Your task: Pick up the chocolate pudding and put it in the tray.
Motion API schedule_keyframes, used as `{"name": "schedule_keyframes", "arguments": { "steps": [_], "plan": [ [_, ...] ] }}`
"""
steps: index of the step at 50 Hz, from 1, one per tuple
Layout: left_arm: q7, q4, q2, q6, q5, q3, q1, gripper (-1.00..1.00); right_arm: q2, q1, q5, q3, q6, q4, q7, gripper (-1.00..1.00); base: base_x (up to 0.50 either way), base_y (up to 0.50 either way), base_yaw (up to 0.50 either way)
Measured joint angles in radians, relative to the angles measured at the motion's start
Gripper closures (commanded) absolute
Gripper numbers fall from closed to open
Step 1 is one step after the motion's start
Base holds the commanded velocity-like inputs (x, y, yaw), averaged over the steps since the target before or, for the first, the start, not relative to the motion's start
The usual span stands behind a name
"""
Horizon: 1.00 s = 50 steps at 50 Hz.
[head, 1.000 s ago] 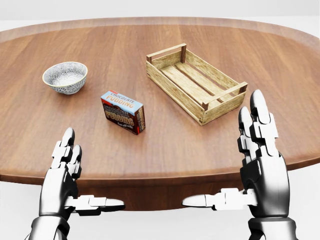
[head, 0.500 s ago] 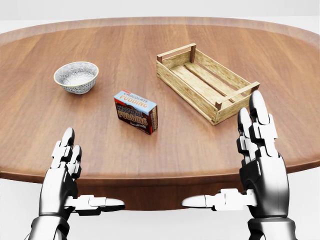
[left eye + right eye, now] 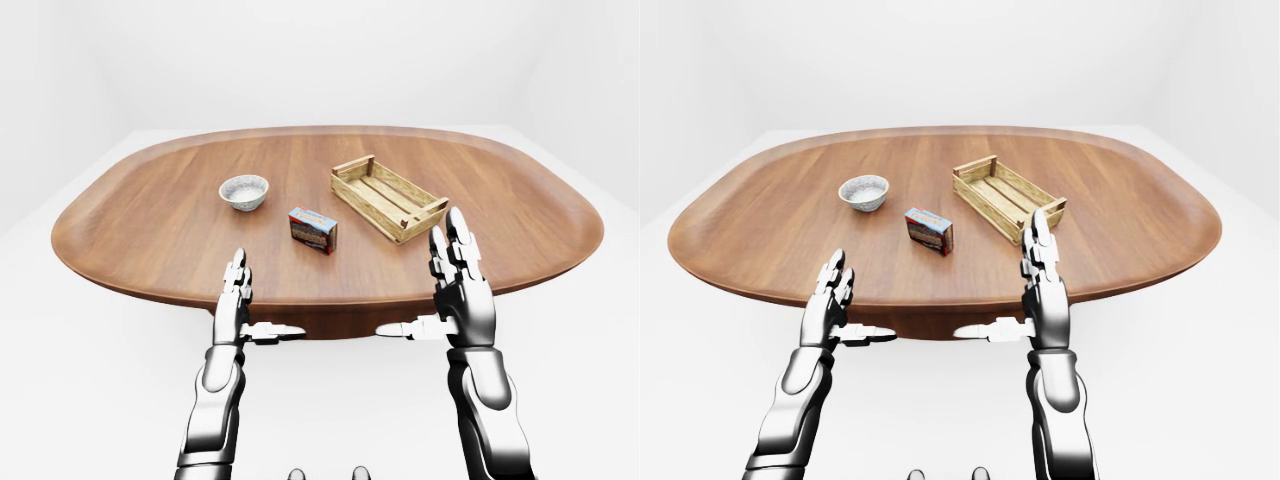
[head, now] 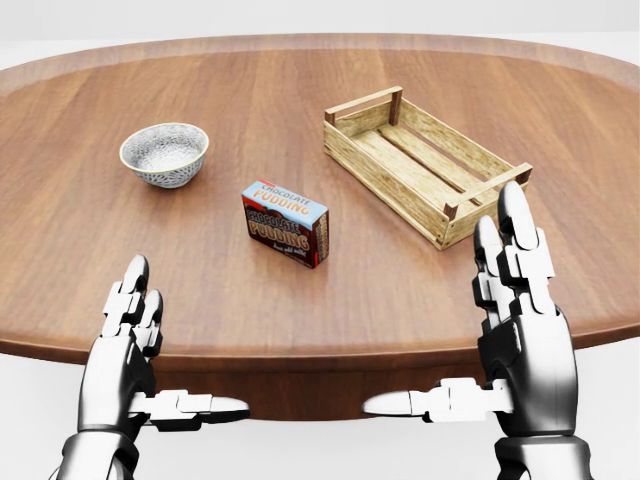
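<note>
Wooden tray: right of pudding.
Pudding axis: slanting down-right, between hands, well beyond both.
Left hand: spread, empty.
Right hand: spread, empty.

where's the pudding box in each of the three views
Left-eye view: chocolate pudding sits just left of centre, on the table.
Head view: left of centre, large.
Right-eye view: left of centre.
Shared landmark: it lies between the bowl and the wooden tray.
</note>
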Motion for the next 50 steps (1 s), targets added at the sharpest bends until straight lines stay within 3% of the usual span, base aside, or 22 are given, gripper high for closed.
{"name": "schedule_keyframes", "arguments": {
  "steps": [20,50],
  "plan": [
    [0.000,0.000,0.000,0.000,0.000,0.000,0.000,-1.00,0.000,-0.004,0.005,-0.002,0.000,0.010,0.000,-1.00,0.00,0.00,0.00],
    [0.000,0.000,0.000,0.000,0.000,0.000,0.000,-1.00,-0.001,-0.001,0.008,-0.001,0.000,0.008,0.002,-1.00,0.22,0.00,0.00]
  ]
}}
